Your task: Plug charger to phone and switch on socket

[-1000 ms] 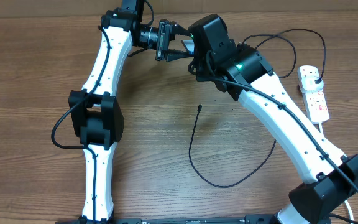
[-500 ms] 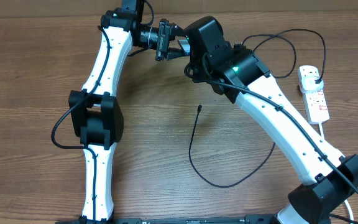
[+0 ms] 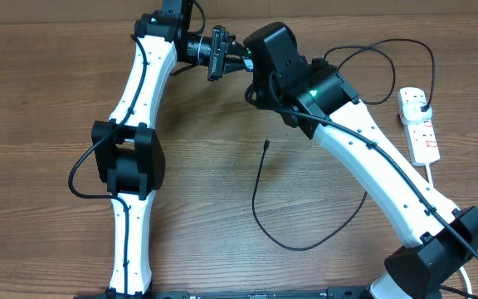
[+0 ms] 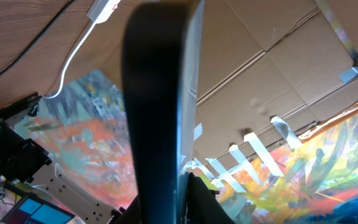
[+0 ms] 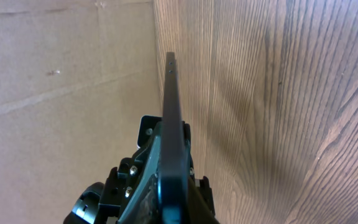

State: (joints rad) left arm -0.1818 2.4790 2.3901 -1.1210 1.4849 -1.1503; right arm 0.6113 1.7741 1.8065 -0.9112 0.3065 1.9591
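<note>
On the near part of the wooden surface [image 3: 56, 100] the charger [image 3: 254, 199] is laid in a loose loop. Its small connector tip [image 3: 267, 144] is left free mid-surface, touching nothing. Its far run is led right to a black plug [image 3: 419, 102], seated in the far end of the white socket [image 3: 424, 137] at the right edge. At the far centre, the phone [image 5: 173, 124] is clamped edge-on in the right gripper [image 5: 169, 183]. It is well apart from the connector tip. The left gripper [image 3: 220, 54] is brought against the phone from the left. Whether that gripper is closed on the phone cannot be told.
</note>
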